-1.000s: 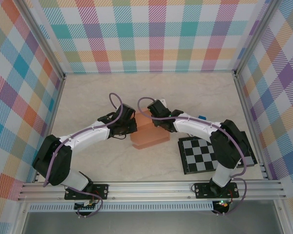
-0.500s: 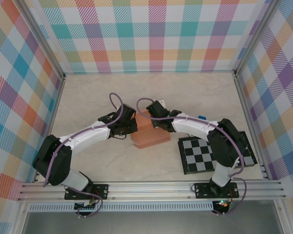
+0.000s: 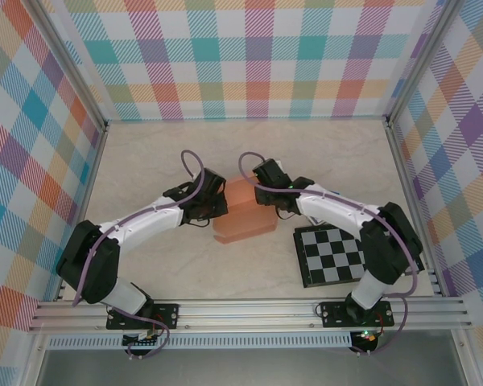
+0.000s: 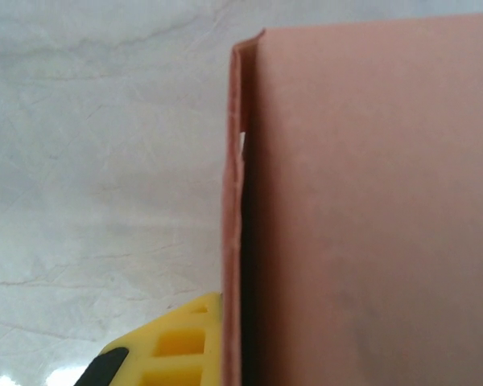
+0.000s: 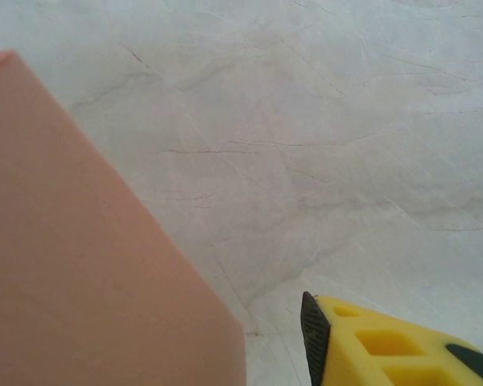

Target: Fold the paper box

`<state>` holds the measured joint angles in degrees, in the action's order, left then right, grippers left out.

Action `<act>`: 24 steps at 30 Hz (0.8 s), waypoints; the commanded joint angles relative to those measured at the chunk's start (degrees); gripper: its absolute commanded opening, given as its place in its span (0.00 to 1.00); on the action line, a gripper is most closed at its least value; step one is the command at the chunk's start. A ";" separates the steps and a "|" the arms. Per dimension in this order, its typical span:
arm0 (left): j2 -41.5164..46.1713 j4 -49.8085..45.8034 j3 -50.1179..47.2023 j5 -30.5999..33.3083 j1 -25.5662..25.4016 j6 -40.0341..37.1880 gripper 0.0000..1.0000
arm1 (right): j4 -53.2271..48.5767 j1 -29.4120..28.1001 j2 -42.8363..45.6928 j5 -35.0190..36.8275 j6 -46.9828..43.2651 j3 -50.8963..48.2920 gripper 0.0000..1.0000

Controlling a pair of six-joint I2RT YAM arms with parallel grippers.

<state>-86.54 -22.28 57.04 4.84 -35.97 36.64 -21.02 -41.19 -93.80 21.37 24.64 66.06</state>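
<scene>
- Two grippers are flanking the paper box (image 3: 245, 221), which is sitting mid-way across the marbled table (image 3: 145, 161), just left of the checkered board (image 3: 338, 253).
- Left gripper (image 3: 216, 207) is pressing in at the box's left end. Its jaws are pinched almost together. In the left wrist view a yellow finger (image 4: 201, 310) is lying tight against the outer face of a thin upright card wall (image 4: 232, 201), so I'm judging it is clamping that wall.
- Right gripper (image 3: 264, 189) is hanging at the box's far right corner. Its wrist view is showing one yellow finger (image 5: 342, 322), with bare table between it and the card. How wide those jaws are standing, I cannot tell.
- Long axis: the box is running roughly left to right across the table, as far as the overhead view is letting me judge, so each arm is facing one end.
- Here's what the next move is turning on. The box is lying to the left of the right gripper's visible finger, with a gap between them. My read is that the right gripper is needing to come in leftward to catch a flap. The left arm is the nearer one, and it is touching the card.
</scene>
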 commanded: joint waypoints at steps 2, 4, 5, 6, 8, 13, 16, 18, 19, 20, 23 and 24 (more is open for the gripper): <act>-2.48 -4.90 1.90 3.21 0.51 0.57 0.00 | -2.23 4.67 7.15 -7.92 -0.83 -2.55 0.51; -2.84 -5.75 2.78 2.30 0.55 0.95 0.00 | -2.59 6.72 10.39 -13.07 -1.41 -3.61 0.54; -2.92 -5.88 3.02 1.72 0.55 1.04 0.00 | -2.54 7.72 11.73 -15.52 -1.88 -3.95 0.55; -3.00 -6.15 3.28 1.17 0.55 1.27 0.00 | -2.70 8.72 13.19 -18.14 -2.33 -4.17 0.57; -3.42 -7.73 4.23 1.13 0.55 1.96 0.00 | -2.85 10.08 15.36 -22.87 -4.28 -4.23 0.59; -4.60 -9.20 5.37 0.49 0.55 2.30 0.00 | -5.61 10.78 16.98 -26.58 -9.23 -2.80 0.63; -4.44 -9.10 5.03 0.53 0.57 2.56 0.00 | -6.40 10.83 16.09 -25.54 -11.53 -2.59 0.63; -4.10 -9.04 4.80 0.49 0.55 2.49 0.00 | -6.34 11.10 15.31 -25.77 -13.62 -2.61 0.63; -3.92 -8.88 4.67 0.43 0.59 2.49 0.00 | -6.54 11.94 14.85 -27.03 -14.97 -2.56 0.63; -3.74 -8.76 4.58 0.28 0.55 2.39 0.00 | -6.59 12.95 14.52 -27.98 -15.91 -2.60 0.62; -3.20 -8.44 4.16 -0.04 0.55 1.41 0.00 | -3.70 18.74 14.90 -38.29 -20.15 -4.89 0.51; -2.98 -8.01 3.99 -0.46 0.56 0.73 0.00 | -2.59 20.19 14.96 -42.23 -23.15 -5.60 0.52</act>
<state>-91.22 -29.93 60.55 5.08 -35.79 38.11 -25.58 -24.47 -79.05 -10.55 8.84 61.78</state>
